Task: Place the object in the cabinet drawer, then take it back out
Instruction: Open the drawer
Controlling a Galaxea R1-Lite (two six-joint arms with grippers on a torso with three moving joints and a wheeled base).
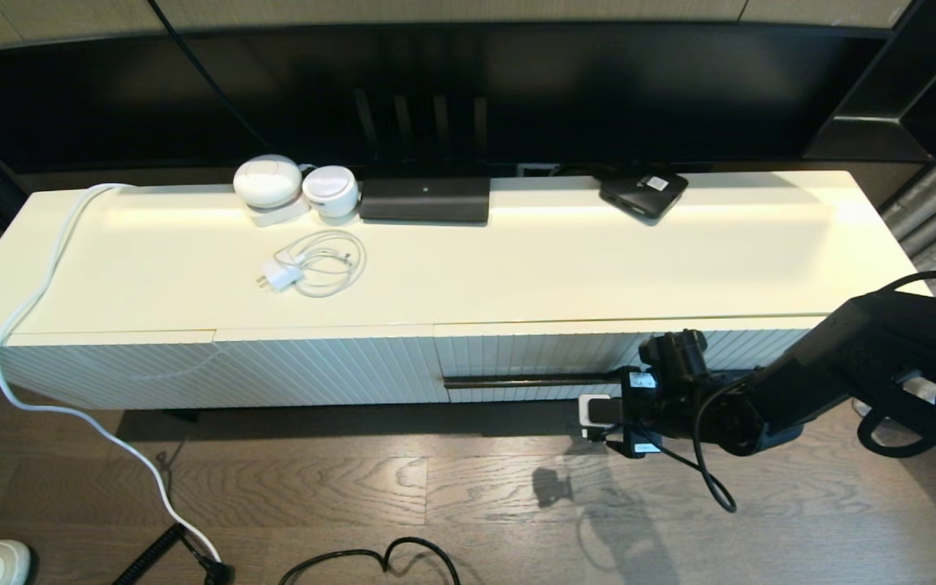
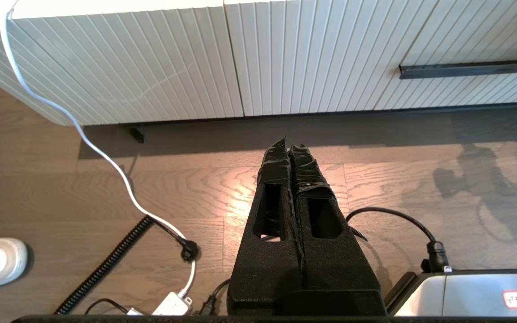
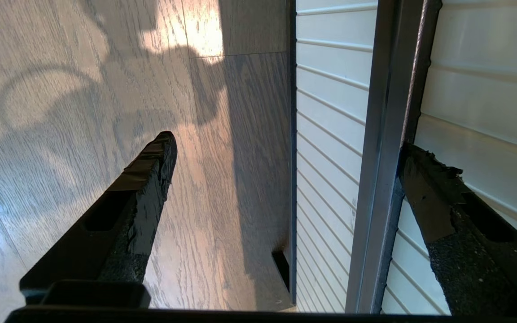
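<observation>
The cabinet drawer [image 1: 549,353] is closed, and its fluted cream front [image 3: 330,134] carries a long dark bar handle [image 1: 533,380]. My right gripper [image 1: 616,410] is low in front of the drawer, partway along that handle. It is open [image 3: 287,143], and its fingers straddle the bar handle [image 3: 391,134]; one finger [image 3: 424,193] lies against the bar on the far side, the other [image 3: 151,179] hangs over the floor. The object is out of view. My left gripper [image 2: 289,143] is shut and empty, high above the wooden floor before the cabinet.
On the cabinet top stand a long black device [image 1: 424,200], a flat black box with a white label [image 1: 643,192], two white round devices [image 1: 267,181] and a coiled white charger [image 1: 314,264]. A white cord [image 1: 37,284] trails to the floor. Black cables [image 1: 379,561] lie there.
</observation>
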